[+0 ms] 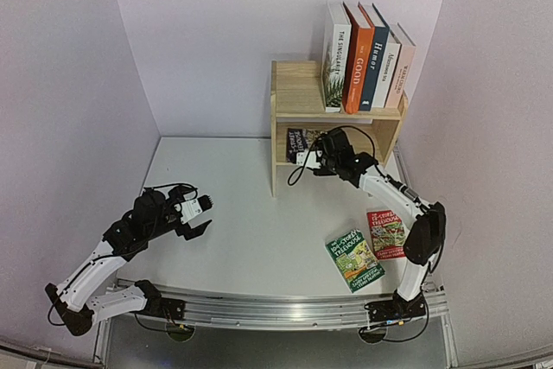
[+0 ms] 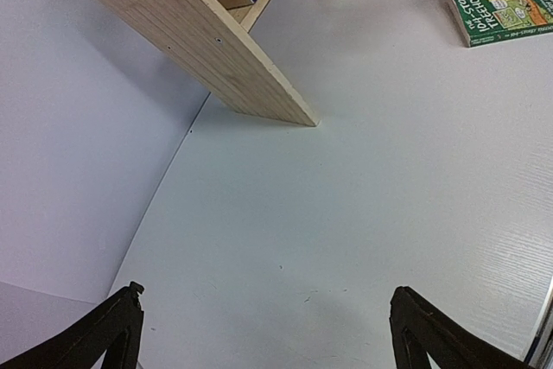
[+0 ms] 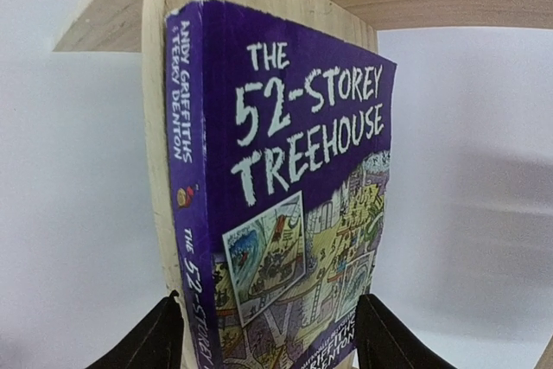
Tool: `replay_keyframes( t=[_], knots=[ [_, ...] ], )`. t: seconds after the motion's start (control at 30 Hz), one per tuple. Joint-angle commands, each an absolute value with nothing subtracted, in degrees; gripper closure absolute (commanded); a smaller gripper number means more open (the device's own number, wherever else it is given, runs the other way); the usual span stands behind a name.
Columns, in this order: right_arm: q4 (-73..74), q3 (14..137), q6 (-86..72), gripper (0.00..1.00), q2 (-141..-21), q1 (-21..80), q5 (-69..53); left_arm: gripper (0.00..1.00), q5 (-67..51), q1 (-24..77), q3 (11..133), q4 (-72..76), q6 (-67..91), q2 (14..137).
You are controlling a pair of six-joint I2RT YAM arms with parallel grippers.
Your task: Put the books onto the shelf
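From above, the shelf (image 1: 295,88) stands at the far side of the counter (image 1: 242,213). On its upper board five books stand upright in a row: a white book (image 1: 335,58) with a palm leaf, an orange book (image 1: 357,62), a navy book (image 1: 374,58) and two pale books (image 1: 396,62). On the lower board the purple book (image 1: 302,140) is only a dark patch, and the right hand (image 1: 313,160) is just in front of it.

The right wrist camera makes this clear. The purple book lies flat on the lower board of the shelf, and the title "The 52-Storey Treehouse" is readable. The two fingers (image 3: 155,334) are apart, one at each lower corner. The right one covers a small part of the cover, so they are not pressing the book's sides.

The green book (image 1: 354,259) and the red book (image 1: 385,233) lie flat on the counter near the right arm, close beside each other. The left wrist camera also shows them.

The left hand (image 1: 200,213) is above bare counter, well apart from the shelf, with its fingers spread wide and nothing between them.
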State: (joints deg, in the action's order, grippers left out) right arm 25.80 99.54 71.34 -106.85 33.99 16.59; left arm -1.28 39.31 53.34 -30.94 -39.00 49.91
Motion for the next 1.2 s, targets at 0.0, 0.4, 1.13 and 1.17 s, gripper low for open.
replay_keyframes(
  t=[0.0, 0.4, 1.13, 1.17],
  knots=[
    [28.4, 102.8, 69.4, 0.33, -108.0, 34.6, 16.3, 0.0, -0.8, 39.1, 53.3, -30.0, -39.2, 49.1],
    [30.2, 101.2, 53.3, 0.22, -101.9, 41.9, 23.3, 0.0, -1.7, 38.7, 52.9, -30.2, -37.7, 48.4],
    [53.9, 56.5, -39.7, 0.23, -82.4, 29.8, 12.5, 0.0, -11.8, 38.3, 51.0, -30.3, -31.8, 47.1],
    [54.4, 56.8, -39.8, 0.23, -83.3, 28.9, 13.5, 0.0, -12.0, 38.3, 51.1, -30.5, -31.6, 47.0]
  ],
)
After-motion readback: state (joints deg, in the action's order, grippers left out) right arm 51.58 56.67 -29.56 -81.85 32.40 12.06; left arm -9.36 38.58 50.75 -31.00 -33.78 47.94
